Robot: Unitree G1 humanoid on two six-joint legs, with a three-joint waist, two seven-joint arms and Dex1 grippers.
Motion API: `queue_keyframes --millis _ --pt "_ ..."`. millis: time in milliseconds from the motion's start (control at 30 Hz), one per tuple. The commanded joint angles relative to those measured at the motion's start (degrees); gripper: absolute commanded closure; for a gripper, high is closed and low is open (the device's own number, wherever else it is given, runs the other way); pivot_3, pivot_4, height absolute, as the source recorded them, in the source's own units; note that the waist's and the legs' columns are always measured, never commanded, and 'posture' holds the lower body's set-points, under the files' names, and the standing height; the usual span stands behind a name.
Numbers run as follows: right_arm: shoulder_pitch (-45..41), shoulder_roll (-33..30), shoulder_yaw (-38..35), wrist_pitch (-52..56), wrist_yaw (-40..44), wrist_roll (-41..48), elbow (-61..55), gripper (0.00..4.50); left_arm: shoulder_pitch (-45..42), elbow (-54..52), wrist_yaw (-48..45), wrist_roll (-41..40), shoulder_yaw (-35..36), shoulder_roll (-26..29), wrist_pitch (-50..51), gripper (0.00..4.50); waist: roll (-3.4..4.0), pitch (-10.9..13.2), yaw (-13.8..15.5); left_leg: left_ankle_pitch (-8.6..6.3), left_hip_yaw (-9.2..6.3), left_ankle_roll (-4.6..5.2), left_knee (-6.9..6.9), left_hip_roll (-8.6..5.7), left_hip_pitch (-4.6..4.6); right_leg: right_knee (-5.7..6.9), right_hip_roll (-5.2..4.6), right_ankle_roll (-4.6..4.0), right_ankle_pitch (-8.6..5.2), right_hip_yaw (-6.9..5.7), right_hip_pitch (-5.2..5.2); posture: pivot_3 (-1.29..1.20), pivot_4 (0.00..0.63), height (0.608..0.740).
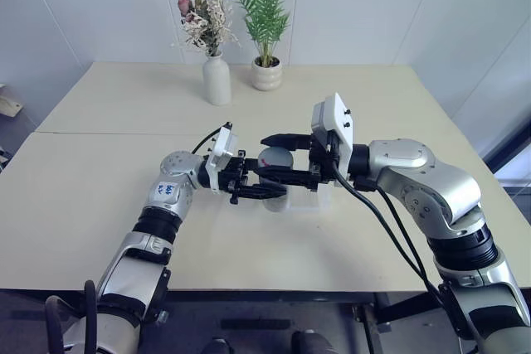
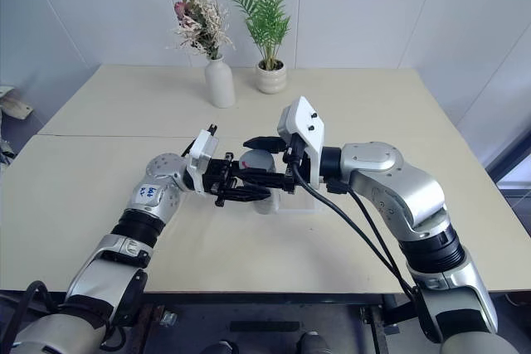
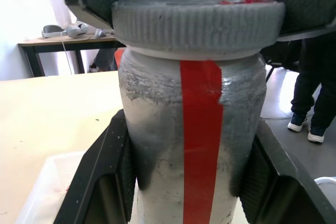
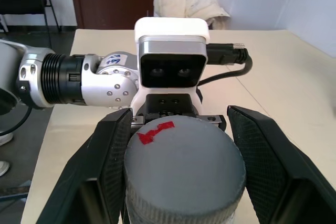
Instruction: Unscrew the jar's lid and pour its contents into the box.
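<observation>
The left hand [image 1: 264,191], just left of the frame's centre in the left eye view, is clenched on the jar [image 3: 191,145], its two black fingers [image 3: 105,182] pressed against the jar's sides below the cap, either side of a red stripe. The right hand [image 1: 278,157] reaches in from the right of the frame and is clenched on the lid [image 4: 184,174], a ribbed grey cap with a small red mark on top that sits on the jar's mouth. The jar is held above the cream tabletop [image 1: 99,196] at mid-frame. The clear box [image 1: 319,196] lies on the tabletop just under the right hand. A white vase [image 1: 216,79] and a potted palm [image 1: 266,72] stand at upper centre.
</observation>
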Motion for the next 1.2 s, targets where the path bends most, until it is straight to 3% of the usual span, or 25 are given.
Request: queue_keyframes --millis 33,533,867,1200 --pt "-1.06 0.32 -10.56 -1.6 -9.09 -1.66 -3.64 1.93 3.71 -2.46 -2.0 4.39 -3.41 -0.65 0.5 2.44 0.0 0.0 0.06 0.0 0.0 0.0 0.0 0.0 0.0 0.0 0.0 0.0 0.0 0.0 0.0 0.0 0.15 0.74" --pt "1.63 0.54 -10.56 1.43 -12.77 -0.41 -8.82 1.93 3.86 -3.29 -1.32 4.66 -2.53 -0.83 1.75 2.44 0.0 0.0 0.03 0.01 0.0 0.01 -0.01 -0.01 0.0 0.0 0.0 0.0 0.0 0.01 0.0 0.0 0.15 0.74" --pt "-3.1 -2.69 -11.98 -0.98 -6.98 2.18 -4.65 1.93 2.88 1.83 -6.63 5.97 -3.17 -0.13 -0.17 2.44 0.0 0.0 0.02 0.01 0.0 0.02 -0.01 -0.01 0.0 0.0 0.0 0.0 0.0 0.01 0.0 0.0 0.15 0.74" --pt "-8.3 -4.47 -11.13 -4.44 0.27 -0.59 1.47 1.93 0.76 8.04 -8.49 7.01 -4.5 -0.87 -4.01 2.44 0.14 0.04 0.01 0.01 0.02 0.03 -0.19 -0.01 0.0 -0.09 0.03 -0.02 -0.01 0.03 -0.05 0.0 0.15 0.74"
